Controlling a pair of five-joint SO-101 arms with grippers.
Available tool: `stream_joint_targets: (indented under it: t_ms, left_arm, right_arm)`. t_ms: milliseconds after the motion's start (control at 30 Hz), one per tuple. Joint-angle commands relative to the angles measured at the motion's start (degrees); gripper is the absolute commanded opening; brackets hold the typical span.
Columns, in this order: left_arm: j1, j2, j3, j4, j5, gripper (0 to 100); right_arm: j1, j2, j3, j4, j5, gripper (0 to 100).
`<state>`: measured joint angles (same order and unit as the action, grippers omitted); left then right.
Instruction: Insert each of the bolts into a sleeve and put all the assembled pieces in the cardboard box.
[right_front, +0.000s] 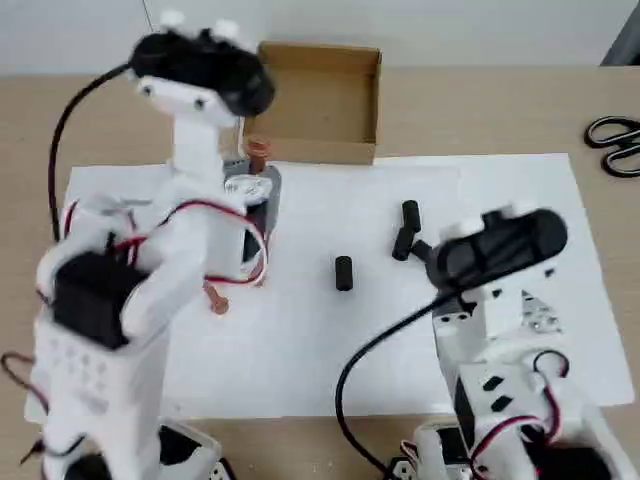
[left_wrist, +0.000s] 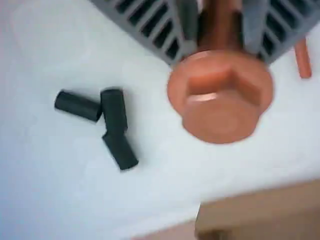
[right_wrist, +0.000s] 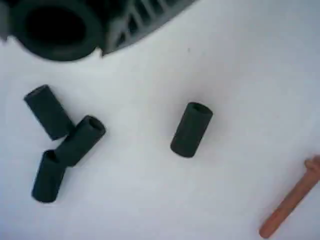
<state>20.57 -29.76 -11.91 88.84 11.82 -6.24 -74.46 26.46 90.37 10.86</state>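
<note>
My left gripper (left_wrist: 218, 27) is shut on an orange bolt (left_wrist: 220, 97), whose hexagonal head points at the camera; in the high view that bolt (right_front: 258, 155) hangs just in front of the cardboard box (right_front: 325, 100). My right gripper (right_wrist: 62, 30) is shut on a black sleeve (right_wrist: 52, 27), seen end-on above the paper. Three black sleeves (right_wrist: 62, 142) lie in a cluster, and a single sleeve (right_wrist: 191, 129) lies apart from them. Another orange bolt (right_wrist: 292, 205) lies loose on the paper, left of centre in the high view (right_front: 216, 298).
A white paper sheet (right_front: 300, 350) covers the middle of the wooden table. The open box stands at its far edge. Scissors (right_front: 615, 143) lie at the far right. The right arm's body (right_front: 495, 250) covers the paper beside the sleeve cluster (right_front: 406, 232).
</note>
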Motion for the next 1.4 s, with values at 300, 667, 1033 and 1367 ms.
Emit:
stream_joint_targets:
  t_ms: [300, 667, 1033, 1367]
  left_arm:
    - [0.9, -20.0, 38.8, -32.6, 1.6, 0]
    - [2.3, -21.9, 48.6, -42.3, 6.1, 0]
    - [10.5, -22.1, 59.4, -57.0, 6.0, 0]
    - [10.8, -22.1, 60.9, -58.5, 6.2, 0]
  right_arm:
    - [-6.9, -26.4, 37.1, -21.1, 0.1, 0.6]
    - [-13.6, -29.4, 40.4, -25.5, -8.3, 0.6]
    - [-13.9, -29.4, 65.8, -52.5, -8.4, 0.5]
    - [-19.6, -29.4, 70.1, -57.0, -8.4, 0.5]
